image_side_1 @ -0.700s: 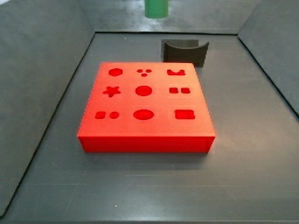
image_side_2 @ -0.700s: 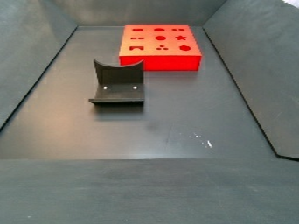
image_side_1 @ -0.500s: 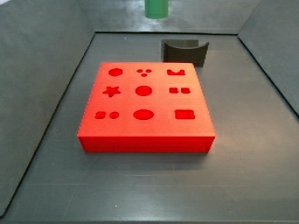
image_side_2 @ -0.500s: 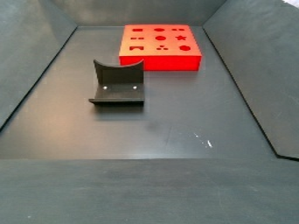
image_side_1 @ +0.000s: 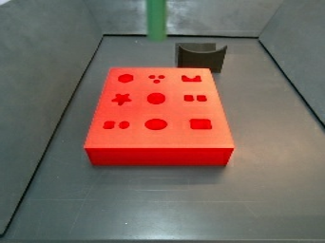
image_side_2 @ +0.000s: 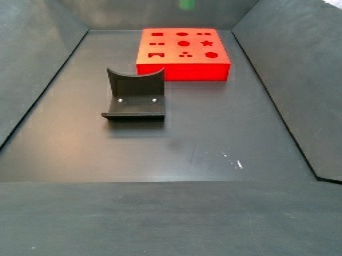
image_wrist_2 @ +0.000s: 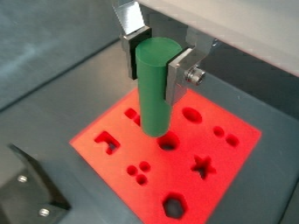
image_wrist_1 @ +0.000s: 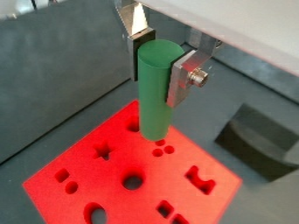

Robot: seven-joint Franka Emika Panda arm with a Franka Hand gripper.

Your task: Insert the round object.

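Plain matte green peg [image_wrist_1: 156, 89] between silver fingers [image_wrist_1: 184, 77] above the bright red block [image_side_1: 159, 112]; dark grey holder [image_side_2: 134, 96].

Red block [image_side_1: 159, 140] flat on dark floor [image_side_2: 174, 160], top face up, cut with a grid of shaped holes: hexagon [image_side_1: 124, 79], star [image_side_1: 124, 98], round hole [image_side_1: 156, 98], oval [image_side_1: 156, 123], rectangle [image_side_1: 200, 123], plus some small paired and triple holes (too small to tell apart well). Same block in a side view [image_side_2: 183, 68] at the far end of the floor. Dark grey curved holder [image_side_1: 200, 57] upright beyond the block's far right corner; in a side view [image_side_2: 134, 95] clearly apart from the block, open curve facing up. Also seen beside the block in both wrist views [image_wrist_1: 260, 140] [image_wrist_2: 30, 188]. Grey walls [image_side_1: 229, 14] all round. Faint pale scuffs [image_side_2: 230, 160] on the floor.
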